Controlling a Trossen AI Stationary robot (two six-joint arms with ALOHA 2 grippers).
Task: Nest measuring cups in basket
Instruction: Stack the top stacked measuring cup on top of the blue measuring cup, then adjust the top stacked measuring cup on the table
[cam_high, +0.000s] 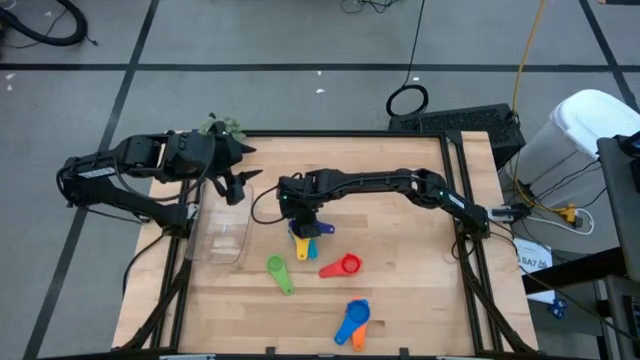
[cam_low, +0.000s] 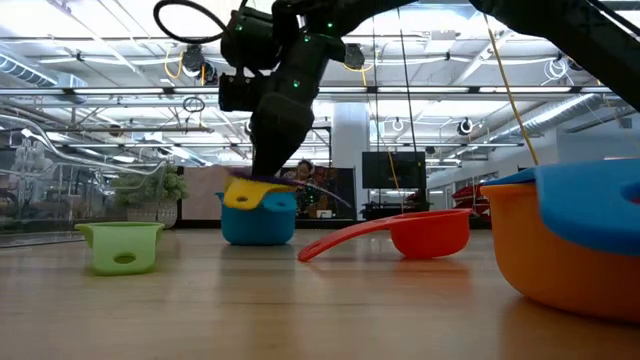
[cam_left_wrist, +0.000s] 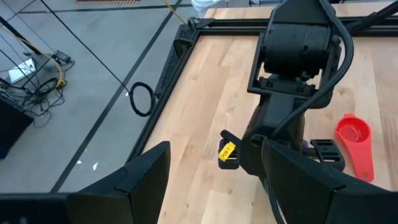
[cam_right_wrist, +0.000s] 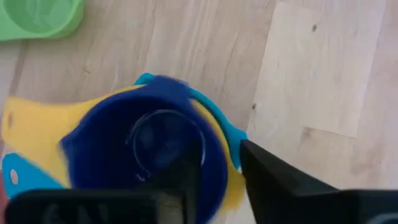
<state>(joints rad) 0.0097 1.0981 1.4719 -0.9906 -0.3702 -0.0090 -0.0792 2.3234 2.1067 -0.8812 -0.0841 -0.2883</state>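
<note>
The right arm reaches from the bench's right edge across to the middle, its wrist bent straight down over a small stack of measuring cups. The right pincer sits on that stack: a dark blue cup rests inside a yellow cup, which sits in a light blue cup. One dark finger dips inside the dark blue cup's bowl and the other stands just outside the rim; whether they pinch it or have let go cannot be told.

The left arm is folded at the bench's far left corner, its left pincer spread wide and empty, raised above the clear basket, which lies left of the stack.

Near the stack, a green cup lies between it and the basket, a red cup on its other side. Nearer the front edge, another blue cup sits on an orange cup.
</note>
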